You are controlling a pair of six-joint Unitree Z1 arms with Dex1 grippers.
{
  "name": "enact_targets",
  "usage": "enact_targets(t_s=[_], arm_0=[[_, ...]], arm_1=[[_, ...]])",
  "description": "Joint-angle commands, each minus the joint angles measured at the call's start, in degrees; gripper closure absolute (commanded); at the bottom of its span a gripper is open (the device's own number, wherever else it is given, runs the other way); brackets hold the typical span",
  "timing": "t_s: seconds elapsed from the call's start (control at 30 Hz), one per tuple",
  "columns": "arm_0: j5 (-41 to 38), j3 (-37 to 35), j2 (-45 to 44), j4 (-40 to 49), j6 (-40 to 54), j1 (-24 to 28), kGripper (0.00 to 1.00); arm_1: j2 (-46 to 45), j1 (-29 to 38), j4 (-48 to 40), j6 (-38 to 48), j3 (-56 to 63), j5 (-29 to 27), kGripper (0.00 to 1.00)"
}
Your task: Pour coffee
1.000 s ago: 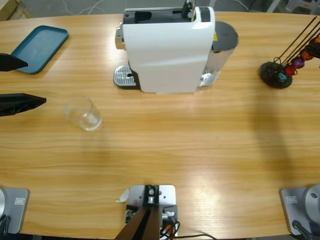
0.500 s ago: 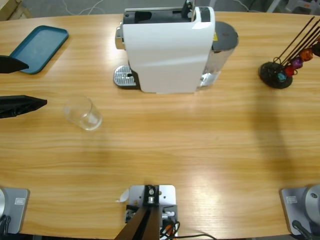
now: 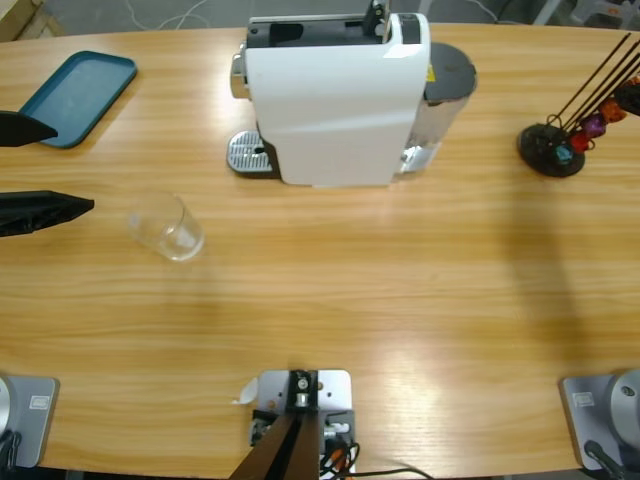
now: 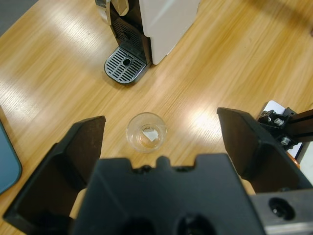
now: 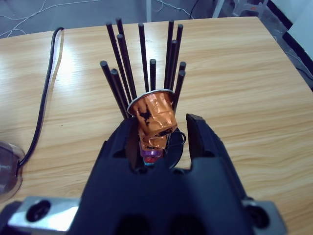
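A small clear glass tumbler [image 3: 167, 226] [image 4: 146, 132] stands upright on the wooden table, left of the middle. Its bottom shows only a small white scrap, and no coffee. My left gripper [image 3: 40, 168] [image 4: 159, 142] is open at the table's left edge, and the glass stands just past its jaw tips, untouched. My right gripper [image 5: 161, 120] is open around an orange capsule [image 5: 152, 111] among the black rods of the capsule holder [image 5: 146, 73] [image 3: 552, 148], with a purple capsule [image 5: 151, 153] below it. In the high view the right gripper is out of sight.
The white coffee machine [image 3: 335, 95] stands at the back middle with its round metal drip tray [image 3: 250, 153] [image 4: 125, 66] toward the glass. A teal tray [image 3: 78, 97] lies at the back left. A black cable [image 5: 46, 93] runs beside the capsule holder.
The orange capsule at the high view's right edge shows no clear shift. The left gripper and the glass have hardly moved.
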Motion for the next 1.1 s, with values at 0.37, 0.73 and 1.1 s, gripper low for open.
enact_targets(t_s=[0.37,0.73,1.1], arm_0=[[0.31,3.09,0.15,-0.15,-1.47,-0.64,0.013],[0.31,3.26,0.06,-0.24,-1.64,-0.99,0.013],[0.58,3.79,-0.03,-0.76,-2.26,-2.31,0.009]], arm_1=[[0.40,-0.39,0.47,-1.45,0.33,0.16,0.855],[-1.13,-0.39,0.91,-1.52,0.17,0.25,0.855],[-5.68,1.77,8.13,-2.29,-7.19,-1.23,0.855]])
